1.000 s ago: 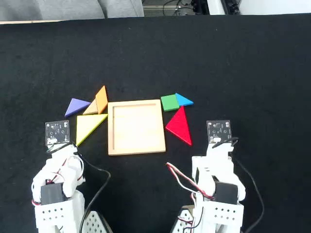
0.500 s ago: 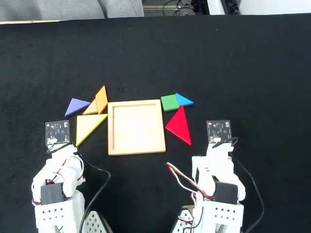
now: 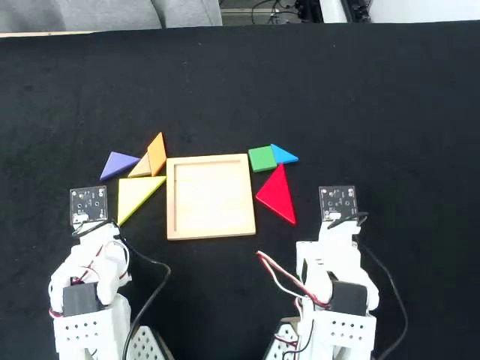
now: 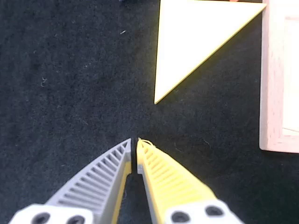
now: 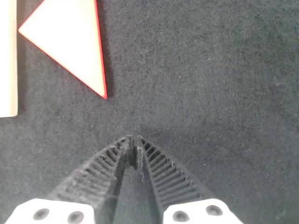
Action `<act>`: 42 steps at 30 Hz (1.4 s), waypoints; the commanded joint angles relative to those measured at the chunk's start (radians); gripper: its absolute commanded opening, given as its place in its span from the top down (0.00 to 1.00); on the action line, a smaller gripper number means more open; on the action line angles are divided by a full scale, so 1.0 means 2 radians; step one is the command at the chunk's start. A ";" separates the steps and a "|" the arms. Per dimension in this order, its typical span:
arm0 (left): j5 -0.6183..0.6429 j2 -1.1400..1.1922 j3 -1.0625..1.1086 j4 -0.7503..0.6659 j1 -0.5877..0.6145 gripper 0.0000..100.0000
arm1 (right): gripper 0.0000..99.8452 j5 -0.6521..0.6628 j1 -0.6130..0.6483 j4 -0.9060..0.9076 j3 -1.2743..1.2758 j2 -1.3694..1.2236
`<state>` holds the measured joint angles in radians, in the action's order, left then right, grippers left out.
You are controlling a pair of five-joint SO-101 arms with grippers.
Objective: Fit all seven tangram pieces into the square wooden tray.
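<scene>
The square wooden tray (image 3: 210, 223) lies empty at the table's middle, its edge in the left wrist view (image 4: 275, 93) and the right wrist view (image 5: 7, 56). To its left lie a yellow triangle (image 3: 135, 196) (image 4: 196, 37), a tan triangle (image 3: 141, 169), an orange piece (image 3: 157, 152) and a purple triangle (image 3: 118, 165). On the tray's right are a red triangle (image 3: 278, 193) (image 5: 70, 42), a green square (image 3: 262, 158) and a blue triangle (image 3: 283, 154). My left gripper (image 4: 135, 143) is shut and empty just short of the yellow triangle. My right gripper (image 5: 132, 142) is shut and empty near the red triangle's tip.
Black cloth (image 3: 375, 112) covers the table. Both arms (image 3: 88, 247) (image 3: 337, 247) sit folded at the near edge, with cables (image 3: 274, 274) trailing by the right base. The far half of the table is open room.
</scene>
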<state>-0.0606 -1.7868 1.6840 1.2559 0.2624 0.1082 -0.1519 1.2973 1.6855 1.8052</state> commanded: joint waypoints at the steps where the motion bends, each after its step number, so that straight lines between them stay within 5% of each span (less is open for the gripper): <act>1: 0.005 -0.006 0.008 0.003 -0.005 0.97 | 0.99 0.003 -0.005 0.002 0.000 0.040; 21: 0.002 -0.006 0.008 0.002 -0.027 0.97 | 0.99 0.005 -0.003 -0.008 0.000 0.040; 31: 0.004 -0.006 0.008 0.002 -0.031 0.97 | 0.94 0.048 -0.002 -0.395 0.000 0.040; 36: 0.002 -0.006 0.009 0.002 -0.025 0.97 | 0.86 0.051 -0.002 -0.356 -0.010 0.036; 42: 0.001 -0.007 0.009 -0.022 0.066 0.97 | 0.85 0.054 0.031 -0.221 -0.133 0.028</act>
<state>-0.0529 -1.7868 1.6840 1.2559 0.2992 0.2064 -0.1243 0.7618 1.5781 1.8052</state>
